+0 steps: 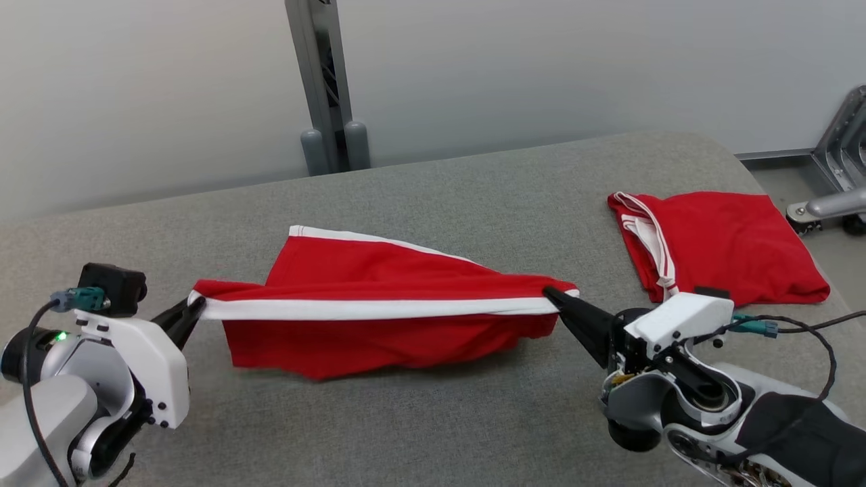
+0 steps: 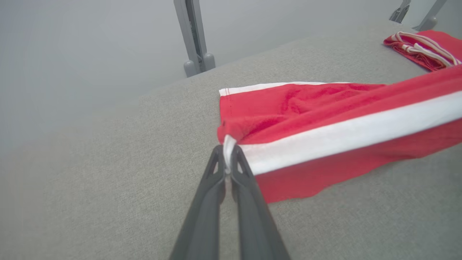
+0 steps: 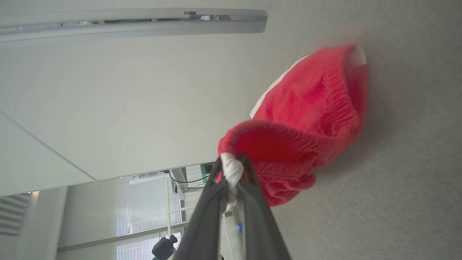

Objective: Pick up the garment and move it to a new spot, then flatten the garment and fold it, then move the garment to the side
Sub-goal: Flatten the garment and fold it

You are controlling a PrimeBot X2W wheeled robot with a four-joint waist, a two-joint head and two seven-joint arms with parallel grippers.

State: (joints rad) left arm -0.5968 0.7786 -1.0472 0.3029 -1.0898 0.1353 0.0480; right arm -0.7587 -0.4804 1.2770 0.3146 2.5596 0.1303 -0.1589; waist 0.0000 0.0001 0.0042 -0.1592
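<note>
The left gripper [image 1: 196, 308] and right gripper [image 1: 551, 294] are clamping opposite ends of the red garment [image 1: 379, 277], holding it stretched left of the folded red cloth [image 1: 731, 250].

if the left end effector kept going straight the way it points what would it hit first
The red garment it is pinching: the left end effector points across the taut white stripe, down toward the table beyond the held corner, though depth is hard to judge.
</note>
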